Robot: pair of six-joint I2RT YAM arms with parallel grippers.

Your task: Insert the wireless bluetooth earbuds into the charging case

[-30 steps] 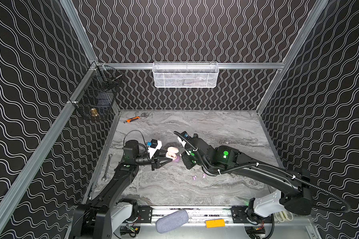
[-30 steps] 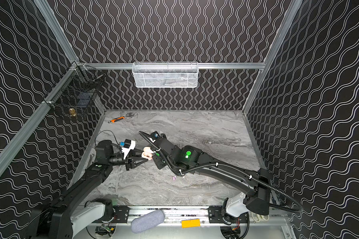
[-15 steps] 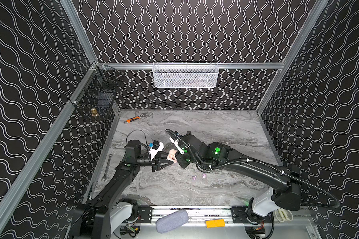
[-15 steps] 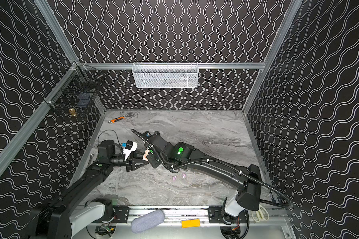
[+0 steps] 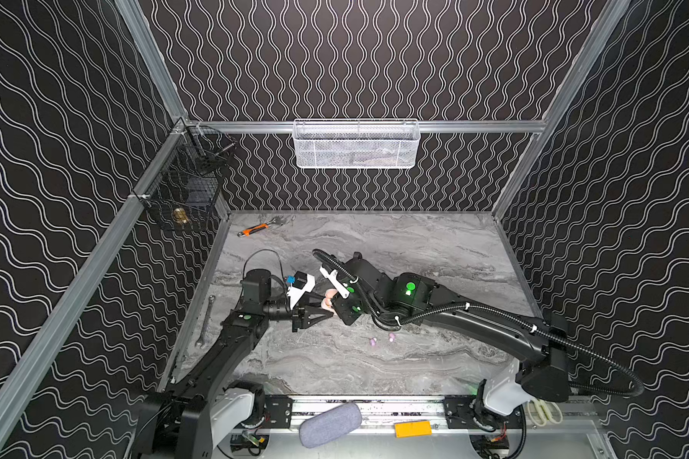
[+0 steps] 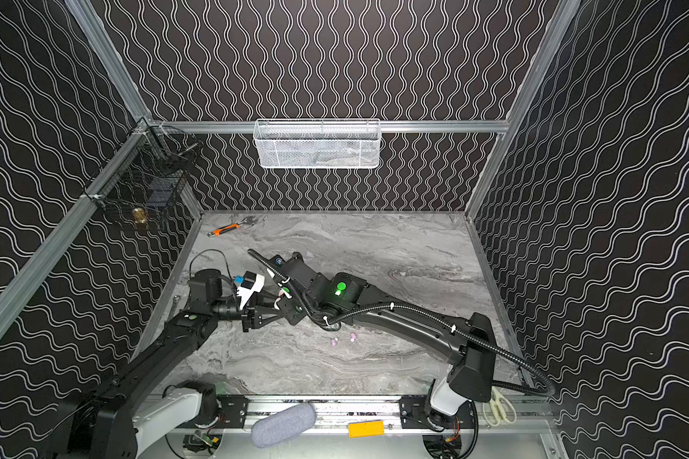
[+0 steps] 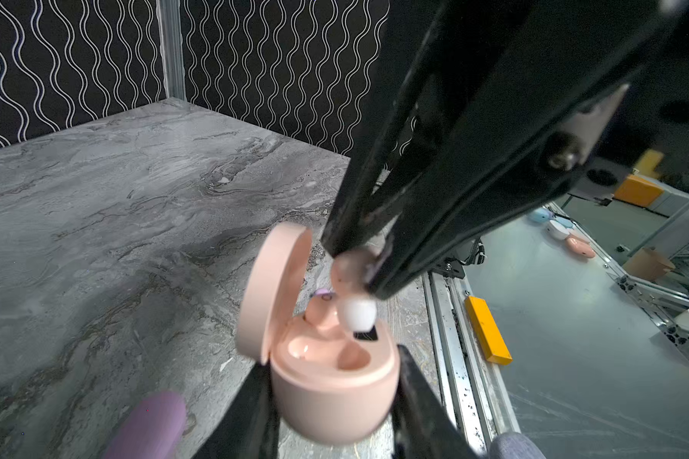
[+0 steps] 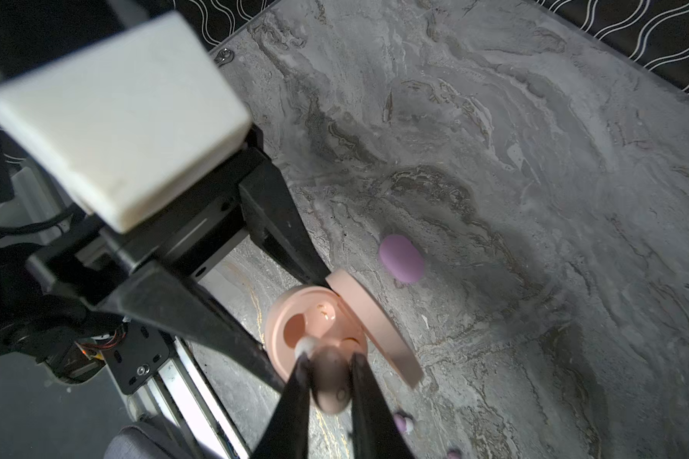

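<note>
Left gripper [image 5: 327, 308] is clamped on the sides of the peach case [image 7: 335, 401] over the left-centre of the table [image 5: 414, 246], lid [image 7: 271, 290] hinged open. Right gripper [image 8: 327, 359] is almost closed, pinching a peach earbud [image 7: 347, 270], white tip down, right over the case's wells; contact cannot be told. Two lilac earbuds [image 5: 373, 341] lie loose toward the front; a lilac case [image 8: 401, 258] lies near the held case.

open worktop [image 5: 414, 246] from 12 to 3 o'clock. left tool [image 7: 335, 401] and right tool [image 8: 327, 369] block centre; lilac earbuds [image 5: 373, 341] at 6.
</note>
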